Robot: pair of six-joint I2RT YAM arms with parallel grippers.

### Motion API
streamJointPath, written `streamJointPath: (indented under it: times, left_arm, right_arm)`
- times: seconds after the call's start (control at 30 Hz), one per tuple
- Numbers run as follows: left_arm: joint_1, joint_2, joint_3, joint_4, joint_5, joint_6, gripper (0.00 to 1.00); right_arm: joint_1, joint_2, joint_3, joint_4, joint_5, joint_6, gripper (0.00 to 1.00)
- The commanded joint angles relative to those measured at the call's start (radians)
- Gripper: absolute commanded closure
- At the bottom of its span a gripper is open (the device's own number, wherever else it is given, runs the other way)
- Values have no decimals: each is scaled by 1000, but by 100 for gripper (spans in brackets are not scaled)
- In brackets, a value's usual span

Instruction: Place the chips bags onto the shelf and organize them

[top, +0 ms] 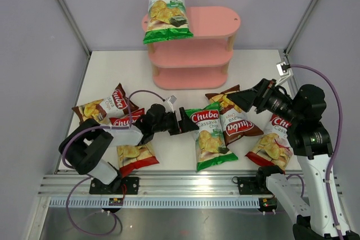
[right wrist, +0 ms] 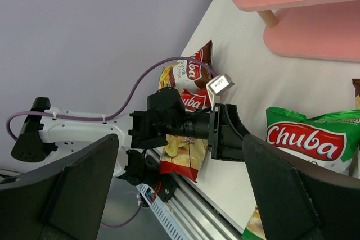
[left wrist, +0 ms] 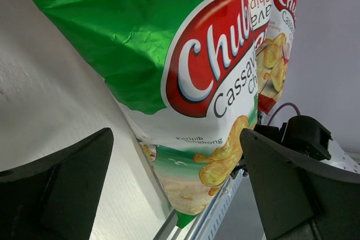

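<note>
The shelf (top: 194, 63) stands at the upper middle of the table (top: 112, 71), against the back wall. One green bag, the upper green bag (top: 167, 14), lies on the shelf's top board toward its left end, with its lower edge hanging over the front rim. The other five bags lie on the table in the lower half of the top view.

The left brown bag (top: 107, 105) is at the far left. The left red bag (top: 135, 158) is just below it, partly under the left arm. The lower green bag (top: 209, 139) is in the middle. The middle brown bag (top: 236, 125) touches its right side, with one edge tucked beneath it. The right red bag (top: 270, 144) is at the right, partly under the right arm.

The left gripper (top: 183, 122) sits low, just beside the lower green bag's upper left edge. Its jaws are spread wide and the bag fills the gap ahead of them in the left wrist view; I cannot tell whether they touch it.

The right gripper (top: 235, 98) hangs over the top end of the middle brown bag. Its jaws are spread too and grip nothing.
</note>
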Motion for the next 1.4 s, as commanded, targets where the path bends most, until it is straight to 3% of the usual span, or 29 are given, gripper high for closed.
streamJointPath:
  times: [0.0, 0.27, 0.47, 0.6, 0.7, 0.77, 0.87, 0.93, 1.03, 1.07, 1.13, 1.37]
  left_arm:
    - [-24, 26, 30, 105, -53, 13, 1]
    - [-73, 167, -21, 444, -56, -84, 1]
    - [-114, 221, -7, 370, -171, -81, 1]
    - [-154, 184, 37, 160, -289, -12, 1]
    - [-208, 135, 85, -17, -482, 63, 1]
    - [-231, 131, 97, -67, -533, 85, 1]
    - [-232, 166, 79, -42, -535, 76, 1]
    - [-232, 193, 44, 66, -498, 67, 2]
    - [-232, 238, 13, 163, -475, 45, 16]
    - [-232, 239, -4, 188, -475, 33, 30]
    - [-232, 235, -27, 244, -487, 22, 41]
    - [-231, 53, -119, 139, -608, -2, 75]
  right_arm:
    - [2, -4, 9, -2, -54, -34, 0]
    - [4, 23, -30, 76, -130, 6, 1]
    - [2, 22, -20, 77, -131, 3, 1]
    - [2, 22, -20, 82, -131, 2, 1]
    - [2, 23, -28, 88, -128, 2, 0]
    - [2, 23, -39, 100, -128, 6, 1]
    - [4, 22, -56, 123, -128, 20, 1]
    - [2, 23, -68, 139, -128, 28, 1]
    - [2, 20, -83, 150, -127, 35, 1]
    - [2, 19, -85, 148, -127, 35, 0]
    - [2, 16, -92, 145, -127, 35, 1]
    - [2, 14, -135, 148, -104, 28, 0]
